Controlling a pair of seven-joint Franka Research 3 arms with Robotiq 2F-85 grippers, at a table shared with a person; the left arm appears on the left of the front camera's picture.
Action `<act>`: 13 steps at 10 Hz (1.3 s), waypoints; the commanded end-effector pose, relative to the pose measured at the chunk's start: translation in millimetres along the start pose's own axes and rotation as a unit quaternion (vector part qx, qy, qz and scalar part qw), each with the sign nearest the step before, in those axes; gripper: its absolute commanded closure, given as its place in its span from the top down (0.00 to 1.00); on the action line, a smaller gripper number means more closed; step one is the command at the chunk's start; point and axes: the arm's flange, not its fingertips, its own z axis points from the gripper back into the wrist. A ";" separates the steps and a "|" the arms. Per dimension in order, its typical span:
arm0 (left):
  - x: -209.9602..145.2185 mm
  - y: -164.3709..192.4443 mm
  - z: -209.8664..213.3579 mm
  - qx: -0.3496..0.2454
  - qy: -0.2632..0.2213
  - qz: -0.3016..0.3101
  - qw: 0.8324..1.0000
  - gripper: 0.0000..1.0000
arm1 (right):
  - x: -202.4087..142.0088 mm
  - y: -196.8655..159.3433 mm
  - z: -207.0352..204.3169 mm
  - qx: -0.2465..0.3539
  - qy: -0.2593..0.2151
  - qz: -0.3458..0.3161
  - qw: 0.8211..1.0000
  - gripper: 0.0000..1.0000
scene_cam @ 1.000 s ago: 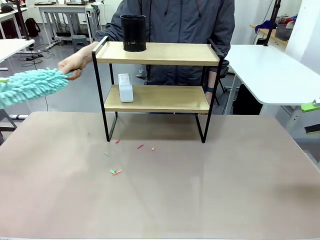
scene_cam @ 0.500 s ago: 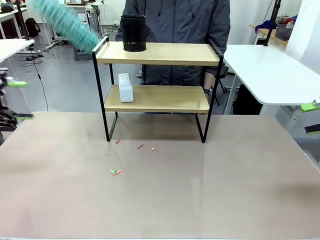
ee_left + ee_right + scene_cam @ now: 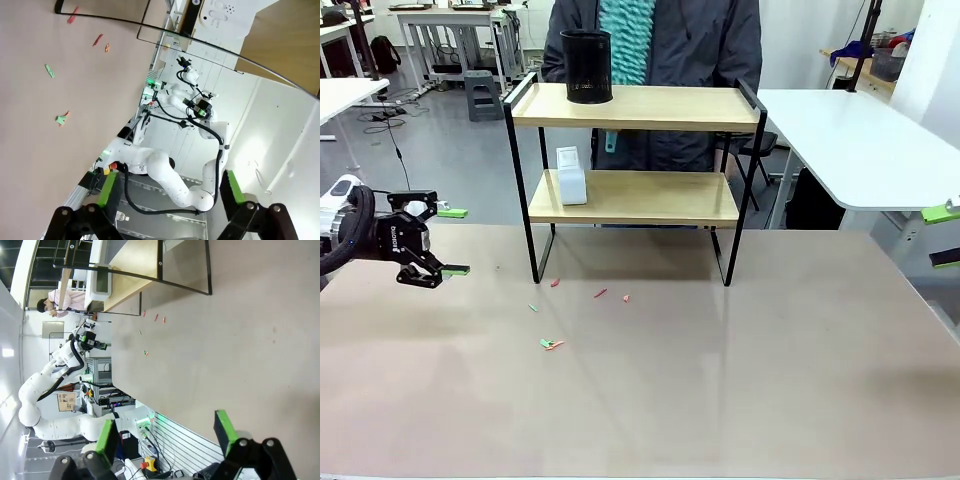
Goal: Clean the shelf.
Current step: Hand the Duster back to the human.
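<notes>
The shelf (image 3: pixel 650 107) stands at the table's far middle, a black mesh cup (image 3: pixel 586 66) on its top board and a small white box (image 3: pixel 571 176) on its lower board. Behind it a person holds a teal fluffy duster (image 3: pixel 626 40) upright. My left gripper (image 3: pixel 452 241) hovers open and empty over the table's left edge, well left of the shelf. At the right edge my right gripper (image 3: pixel 944 236) is open too. The left wrist view shows open pads (image 3: pixel 107 189), the shelf's board (image 3: pixel 280 40) and the box (image 3: pixel 220 15). In the right wrist view the pads (image 3: pixel 225 432) stand apart, the shelf (image 3: pixel 130 270) far off.
Small red and green scraps (image 3: pixel 551 344) lie on the beige table (image 3: pixel 720 400) in front of the shelf's left leg, more scraps (image 3: pixel 601 293) closer to it. A white table (image 3: pixel 860 140) stands at the back right.
The person has swung the duster from the far left up and over to behind the shelf. My left gripper has come into view at the table's left edge, open.
</notes>
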 end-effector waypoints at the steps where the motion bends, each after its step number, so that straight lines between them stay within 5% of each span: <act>1: -6.4 -9.3 13.4 -0.008 -0.006 -0.011 1.000 1.00 | 0.9 -3.2 3.1 0.001 0.002 0.011 1.000 1.00; 13: -6.4 -9.3 13.4 -0.008 -0.006 -0.011 1.000 1.00 | 0.9 -3.2 3.1 0.001 0.002 0.011 1.000 1.00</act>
